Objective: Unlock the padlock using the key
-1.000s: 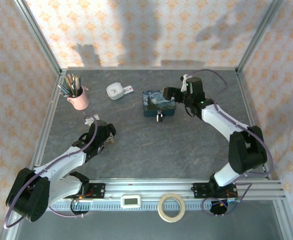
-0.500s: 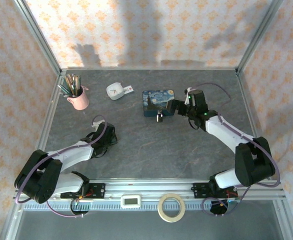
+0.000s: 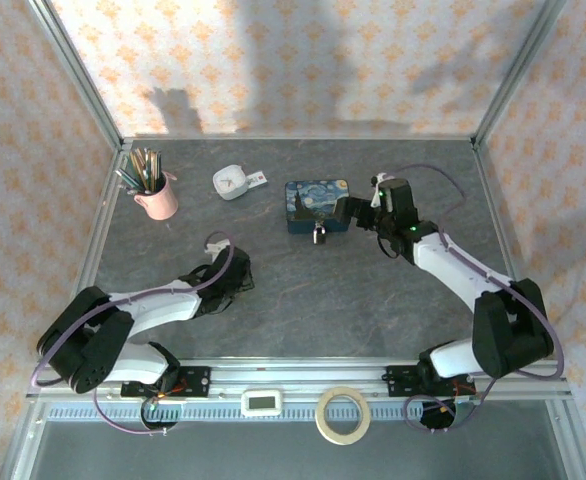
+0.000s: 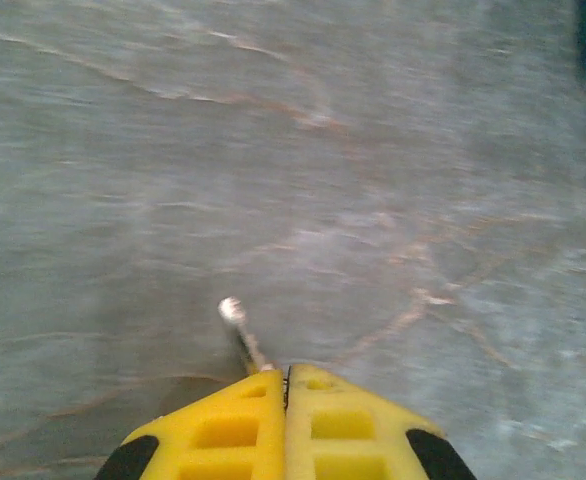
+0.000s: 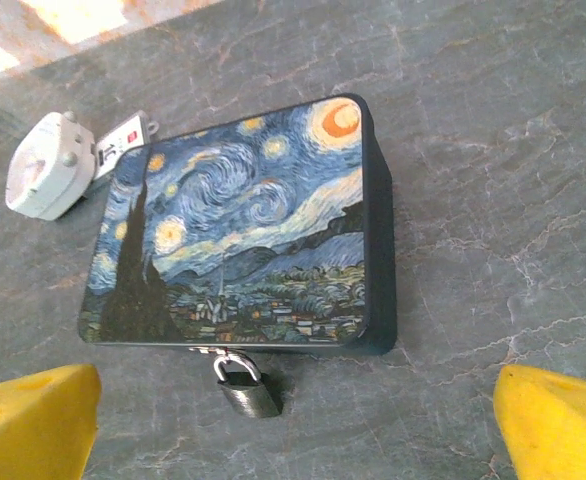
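Grey stone-look surface (image 3: 303, 300) carried everything. The left arm (image 3: 153, 305) lay low across the near-left side, with the left hand (image 3: 237, 284) down by the surface and well apart from the tin. In the left wrist view the left hand (image 4: 285, 372) was pinched tight. Its yellow fingers (image 4: 223, 430) met with no gap and clamped the key. The right arm (image 3: 453, 265) reached in from the right, with the right hand (image 3: 357, 212) just beside the right end of the blue tin (image 3: 317, 200). In the right wrist view the right hand (image 5: 293, 425) was spread wide and held nothing. One yellow fingertip (image 5: 33, 415) sat at each bottom corner, and the tin (image 5: 243, 230) was ahead between them.

- **Tin lid:** swirly night-sky painting, no lettering I could read.
- **Pink cup (image 3: 159, 200):** full of pens, at the far left.
- **Near rail (image 3: 303, 378):** tape roll (image 3: 342, 414) and a small white gadget (image 3: 265, 402).
- **White device (image 5: 45, 165):** left of the tin, with a tag (image 5: 123, 140) showing a red mark. The print was too small to read.
- **Padlock (image 5: 245, 388):** shackle at a clasp on the tin's near wall, body on the surface against the tin. No markings were legible.
- **Key (image 4: 241, 328):** thin shaft and round tip poked out past the fingertips, over bare surface.
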`<state>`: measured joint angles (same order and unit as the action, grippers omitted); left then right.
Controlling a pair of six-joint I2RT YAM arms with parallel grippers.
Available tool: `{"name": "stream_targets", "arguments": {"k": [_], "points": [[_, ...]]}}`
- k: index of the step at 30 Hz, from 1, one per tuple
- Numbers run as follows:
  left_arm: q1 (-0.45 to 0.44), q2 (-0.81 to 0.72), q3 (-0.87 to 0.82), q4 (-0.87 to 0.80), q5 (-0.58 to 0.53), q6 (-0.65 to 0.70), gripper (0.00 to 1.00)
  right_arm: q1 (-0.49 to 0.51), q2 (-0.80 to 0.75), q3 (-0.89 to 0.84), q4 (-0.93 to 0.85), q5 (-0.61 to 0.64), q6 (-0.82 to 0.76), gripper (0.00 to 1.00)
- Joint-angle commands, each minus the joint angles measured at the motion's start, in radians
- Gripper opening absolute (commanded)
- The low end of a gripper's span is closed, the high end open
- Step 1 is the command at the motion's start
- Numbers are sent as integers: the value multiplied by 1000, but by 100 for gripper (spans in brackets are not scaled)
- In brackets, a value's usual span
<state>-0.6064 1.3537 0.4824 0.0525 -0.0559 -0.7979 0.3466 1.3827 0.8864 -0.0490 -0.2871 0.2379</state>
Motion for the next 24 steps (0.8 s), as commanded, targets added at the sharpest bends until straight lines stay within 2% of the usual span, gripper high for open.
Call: {"name": "stream_targets", "arguments": {"k": [1,7,8,11,14,15,18,20,24], "points": [[-72,68,84,106,8,-62,0,4,-42,-14,18,5,32,100],[-199,248,251,191,8,-96,0,14,-66,-81,67,-27,94,100],[-208,268,261,211,11,-105,5,17,-72,-93,74,-30,106,100],[-211,295,277,257,13,-139,36,31,-91,-125,75,-22,128,100],[-209,253,270,256,-49,-134,53,52,-108,-157,72,-1,154,98],[-202,227,260,250,-75,-126,56,63,-107,-164,71,2,157,95],[-150,136,204,272,-122,-104,56,128,-75,-161,43,22,165,87],[-90,84,156,320,-100,-97,56,184,-31,-142,14,29,169,79],[23,9,73,410,-42,-95,58,298,81,-85,-73,100,196,71]]}}
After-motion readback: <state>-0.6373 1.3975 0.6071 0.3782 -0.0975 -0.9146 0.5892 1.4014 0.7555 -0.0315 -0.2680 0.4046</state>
